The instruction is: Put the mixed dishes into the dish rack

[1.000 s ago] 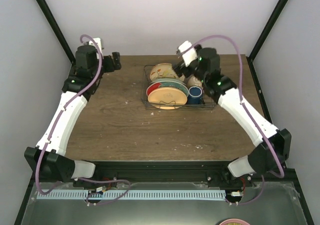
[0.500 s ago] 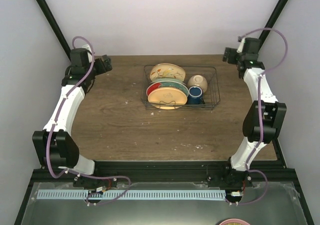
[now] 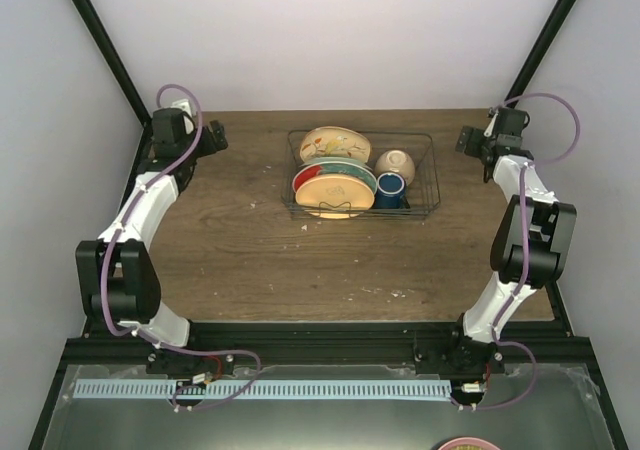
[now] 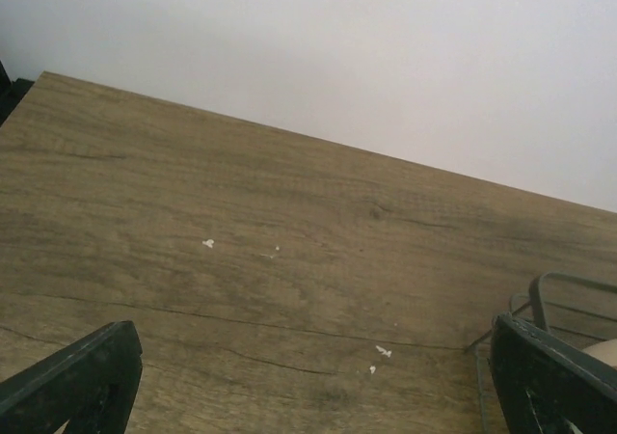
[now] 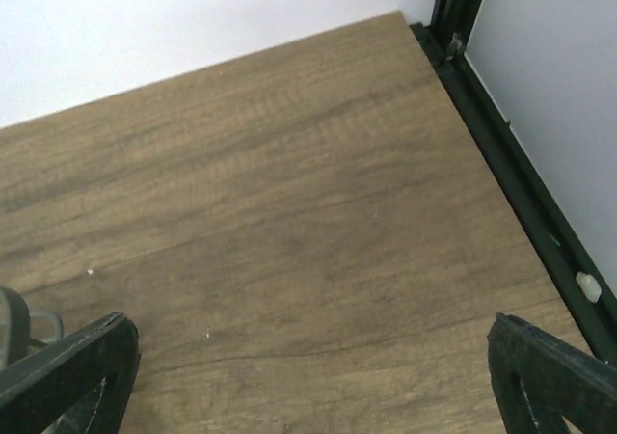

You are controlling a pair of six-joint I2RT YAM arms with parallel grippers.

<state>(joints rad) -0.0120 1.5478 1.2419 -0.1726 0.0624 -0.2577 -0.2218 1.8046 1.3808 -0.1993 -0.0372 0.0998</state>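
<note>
Right arm pulled back toward the far right corner since a second ago, left gripper (image 3: 213, 140) and right gripper (image 3: 468, 138) spread wide and holding nothing, dish rack (image 3: 434, 175) between them, well apart from each, plates (image 3: 335, 192), small cream bowl (image 3: 395, 164) and dark blue mug (image 3: 390, 191) inside it.

Top view: I see bright, even, diffuse light over the worktop (image 3: 250, 250), with only a faint soft shadow just in front of the dish rack (image 3: 420, 160). Wrist views: I see sharp wood grain, while the left end effector fingers (image 4: 77, 386) and right end effector fingers (image 5: 67, 376) look dark and soft-edged.
</note>
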